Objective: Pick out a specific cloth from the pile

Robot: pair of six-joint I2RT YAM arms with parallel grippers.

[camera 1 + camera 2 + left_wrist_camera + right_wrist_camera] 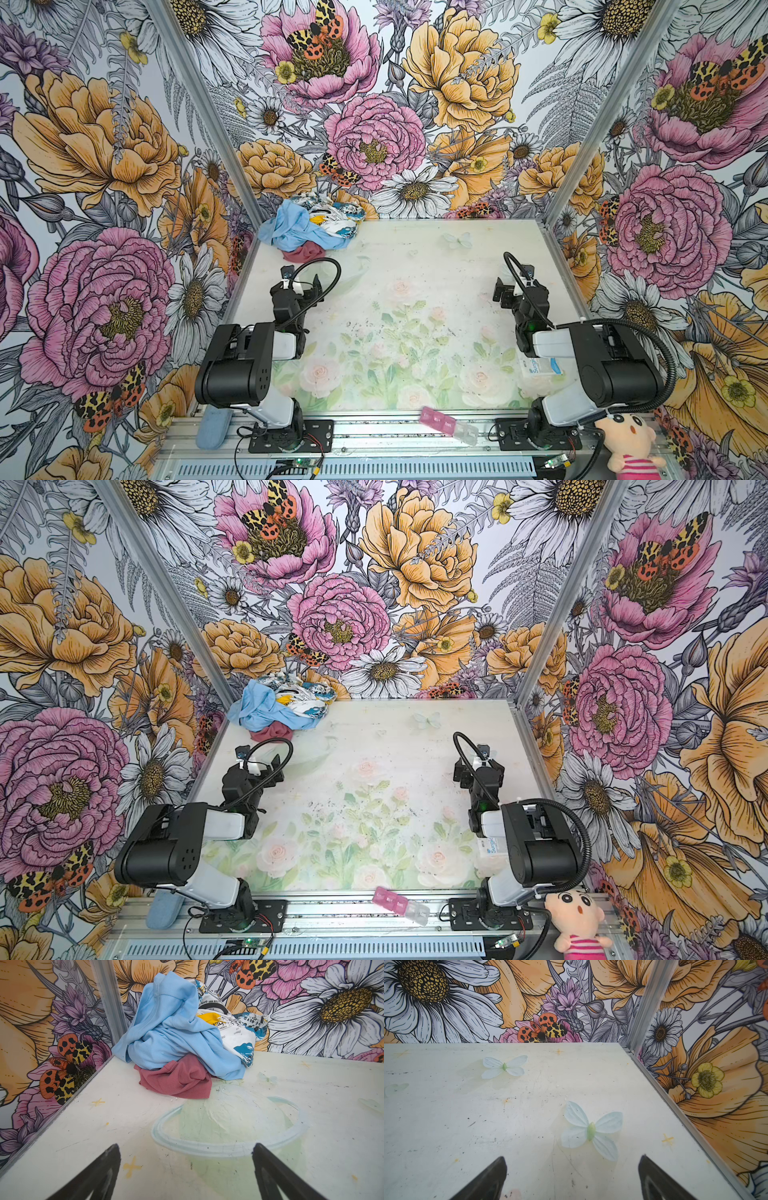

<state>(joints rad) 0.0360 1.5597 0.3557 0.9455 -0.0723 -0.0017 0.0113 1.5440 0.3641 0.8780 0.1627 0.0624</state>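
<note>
In the far left corner of the table [415, 266] lies the pile [309, 226]. The cloth [178, 1078], rose-red, pokes out from the pile's near side, under the light blue cloth [166, 1028]. How much of it is buried there is hard to tell. The left gripper [186, 1148] hovers just short of it, fingers spread wide and empty. Well to the right, the right gripper [572, 1157] is likewise spread wide, over bare table. The likely trouble is a pinch set too high or too deep, which would catch the blue hem as well and drag the whole pile along.
</note>
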